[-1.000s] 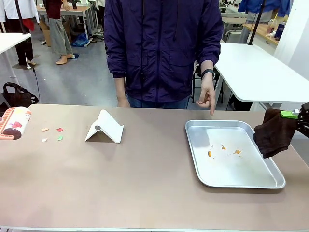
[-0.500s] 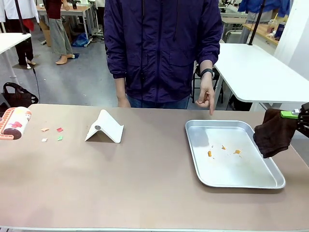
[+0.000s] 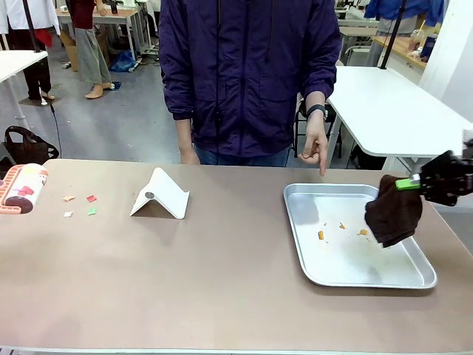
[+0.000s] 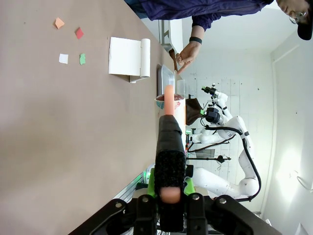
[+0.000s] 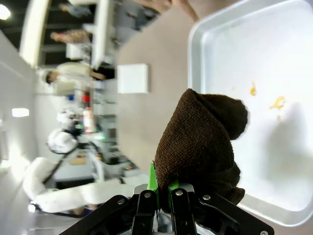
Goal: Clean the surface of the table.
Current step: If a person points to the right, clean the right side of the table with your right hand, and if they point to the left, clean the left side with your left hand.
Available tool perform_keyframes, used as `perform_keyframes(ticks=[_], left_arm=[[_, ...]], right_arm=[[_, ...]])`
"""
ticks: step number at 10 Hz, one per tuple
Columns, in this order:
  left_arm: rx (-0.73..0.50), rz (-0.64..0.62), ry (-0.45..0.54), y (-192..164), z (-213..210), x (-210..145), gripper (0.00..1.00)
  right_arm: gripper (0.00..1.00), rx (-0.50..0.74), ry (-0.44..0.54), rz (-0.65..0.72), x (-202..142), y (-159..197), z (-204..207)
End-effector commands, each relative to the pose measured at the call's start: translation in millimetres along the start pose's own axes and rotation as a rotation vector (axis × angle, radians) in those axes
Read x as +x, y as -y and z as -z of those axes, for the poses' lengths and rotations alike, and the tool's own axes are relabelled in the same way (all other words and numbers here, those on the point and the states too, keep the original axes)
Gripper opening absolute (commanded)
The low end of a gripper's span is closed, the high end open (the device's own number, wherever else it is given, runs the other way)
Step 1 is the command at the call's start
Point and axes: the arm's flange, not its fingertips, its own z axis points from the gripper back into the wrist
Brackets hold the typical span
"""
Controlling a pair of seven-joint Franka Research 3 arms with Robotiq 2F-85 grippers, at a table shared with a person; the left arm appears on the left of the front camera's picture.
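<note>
- My right gripper [image 3: 408, 183] is pinching a cloth [image 3: 392, 214] above the tray [image 3: 347, 277], on the table's [image 3: 222, 281] right side.
- My left gripper [image 4: 168, 208] is clamping a roller [image 4: 169, 147], far left.
- I am planning flat, slow strokes over the crumbs [image 3: 321, 235].

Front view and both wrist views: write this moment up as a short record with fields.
right gripper: shut on dark brown cloth, which hangs over the tray's right part
left gripper: shut on the handle of the roller
tray: silver, on the table, a few orange bits inside
paper scraps: four, on the table's left part
white folded card: between scraps and tray
person's hand: finger points down at the tray's far rim
</note>
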Motion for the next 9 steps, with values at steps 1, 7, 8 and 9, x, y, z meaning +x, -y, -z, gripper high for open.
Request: perform_keyframes(ticks=[1, 7, 8, 9], left_arm=[[-0.007, 0.003, 0.004, 3, 0, 1, 0.0], [-0.007, 0.003, 0.004, 3, 0, 1, 0.0], [-0.007, 0.003, 0.004, 3, 0, 1, 0.0], [-0.007, 0.003, 0.004, 3, 0, 1, 0.0]], right_arm=[[0.08, -0.254, -0.068, -0.038, 13, -20, 23], [0.08, -0.709, -0.041, -0.128, 57, -14, 29], [0.08, -0.747, -0.021, -0.136, 64, -5, 44], [0.08, -0.751, -0.032, -0.138, 67, 2, 60]])
